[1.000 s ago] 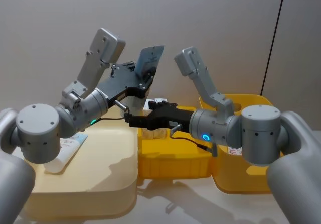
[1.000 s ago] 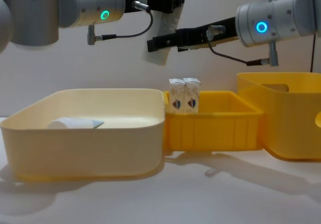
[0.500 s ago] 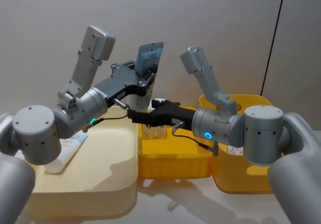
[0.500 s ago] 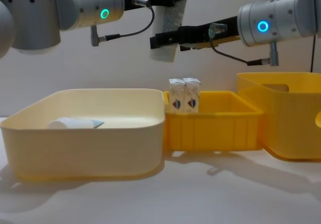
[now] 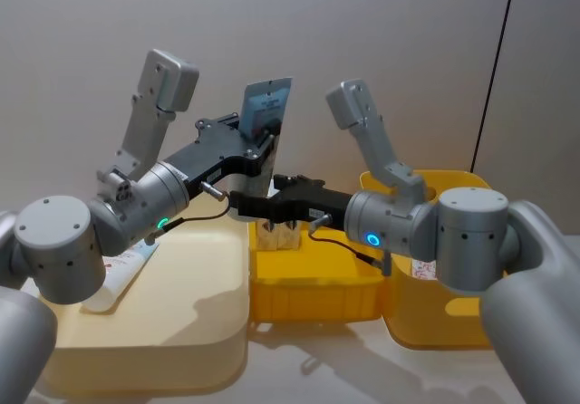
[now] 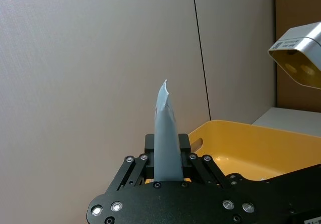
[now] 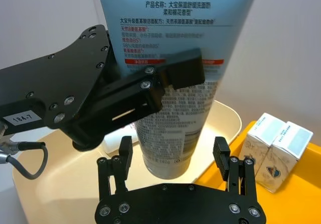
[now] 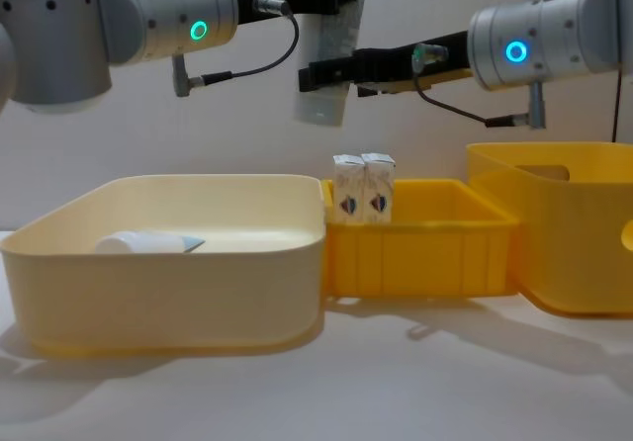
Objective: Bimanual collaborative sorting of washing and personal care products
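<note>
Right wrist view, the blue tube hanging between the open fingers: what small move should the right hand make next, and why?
Probably close the right hand on the lower end of the pale blue tube. Its fingers stand open on either side of that end, apart from it, while the left hand grips the tube higher up, so a handover looks set.

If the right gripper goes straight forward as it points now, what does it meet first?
Probably the pale blue tube in the left gripper; its lower end hangs just ahead of the open right gripper.
</note>
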